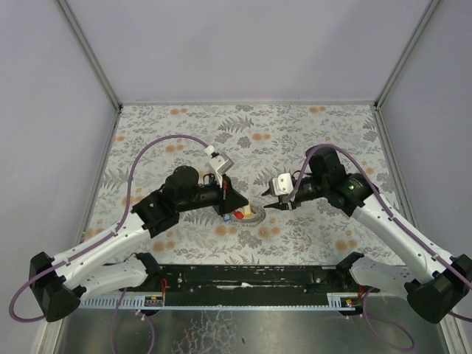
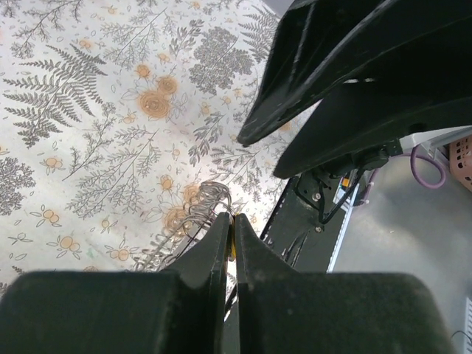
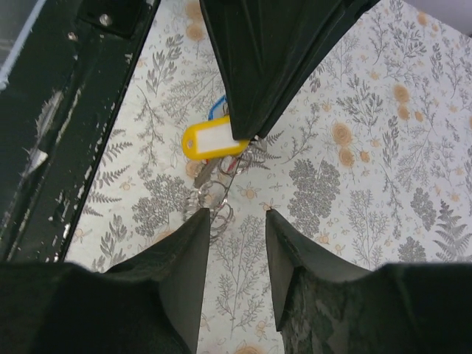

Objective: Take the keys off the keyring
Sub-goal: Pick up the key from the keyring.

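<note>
The keyring (image 3: pixel 215 200) is a coiled grey wire ring held up above the floral cloth; it also shows in the left wrist view (image 2: pixel 184 221) and the top view (image 1: pixel 256 214). A yellow key tag (image 3: pixel 210 140) with a white label lies at its far side, with a bit of blue (image 3: pixel 215 108) behind and red (image 1: pixel 237 215) beside it. My left gripper (image 2: pixel 233 218) is shut, with a yellow sliver of that tag pinched between its tips. My right gripper (image 3: pixel 236 214) is open, its left fingertip just over the ring's coils.
The black base rail (image 1: pixel 243 276) runs along the table's near edge, nearer to me than the keys. The floral cloth (image 1: pixel 251 133) covers the table, with walls on three sides. Both gripper tips nearly meet at the centre front.
</note>
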